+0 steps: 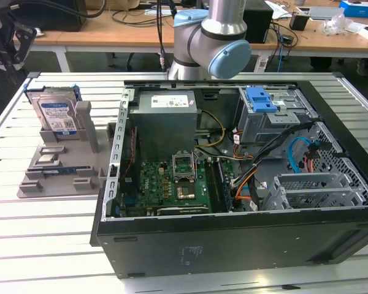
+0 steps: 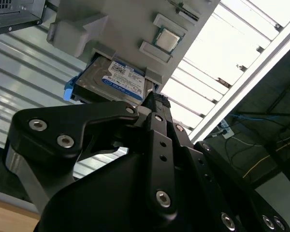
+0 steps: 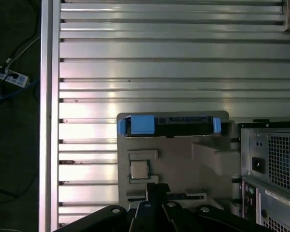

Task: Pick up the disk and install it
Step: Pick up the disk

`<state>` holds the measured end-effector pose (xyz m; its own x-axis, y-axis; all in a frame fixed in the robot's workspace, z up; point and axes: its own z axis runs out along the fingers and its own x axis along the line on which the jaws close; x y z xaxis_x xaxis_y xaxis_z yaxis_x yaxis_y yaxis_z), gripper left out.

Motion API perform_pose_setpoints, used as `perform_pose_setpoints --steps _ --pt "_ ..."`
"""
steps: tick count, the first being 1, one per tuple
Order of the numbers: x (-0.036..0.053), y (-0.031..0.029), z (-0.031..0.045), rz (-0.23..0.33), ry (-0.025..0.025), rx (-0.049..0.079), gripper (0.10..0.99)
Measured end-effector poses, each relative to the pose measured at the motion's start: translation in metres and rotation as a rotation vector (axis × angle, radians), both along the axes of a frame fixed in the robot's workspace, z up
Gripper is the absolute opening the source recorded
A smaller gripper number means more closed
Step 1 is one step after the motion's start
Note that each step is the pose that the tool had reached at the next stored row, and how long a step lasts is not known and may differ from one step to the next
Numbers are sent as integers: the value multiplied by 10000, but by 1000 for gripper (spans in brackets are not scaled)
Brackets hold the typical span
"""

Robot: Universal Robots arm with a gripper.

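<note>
**Disk upright in its holder, gripper closed on nothing**

Exterior view: the disk [image 1: 56, 114] stands on edge in a grey holder [image 1: 80, 177] on the slatted table [image 1: 43, 245]. Its label faces the camera and a blue bracket frames it. It sits at the exterior view's left, just beside the open computer case [image 1: 233, 251]. The robot arm [image 1: 211, 37] rises behind the case.

Second wrist view: the black gripper [image 2: 154, 99] has its jaws drawn together with nothing between them. The disk [image 2: 118, 79] sits in the holder just past the gripper's tip. A square chip [image 2: 167, 37] lies in a recess farther along the holder.

First wrist view: the gripper [image 3: 157, 189] hangs over the holder [image 3: 203, 159]. The chip [image 3: 138, 169] lies between the gripper and the disk [image 3: 179, 120], which is seen edge-on (its thin top edge and blue bracket ends face the camera). Tool and disk are apart.
</note>
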<state>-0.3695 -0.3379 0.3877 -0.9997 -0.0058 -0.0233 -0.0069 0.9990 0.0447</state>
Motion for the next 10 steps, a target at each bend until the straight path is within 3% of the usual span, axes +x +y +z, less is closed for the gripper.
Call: perform_pose_setpoints --steps 10 --pt "0 0 0 1083 0 0 106"
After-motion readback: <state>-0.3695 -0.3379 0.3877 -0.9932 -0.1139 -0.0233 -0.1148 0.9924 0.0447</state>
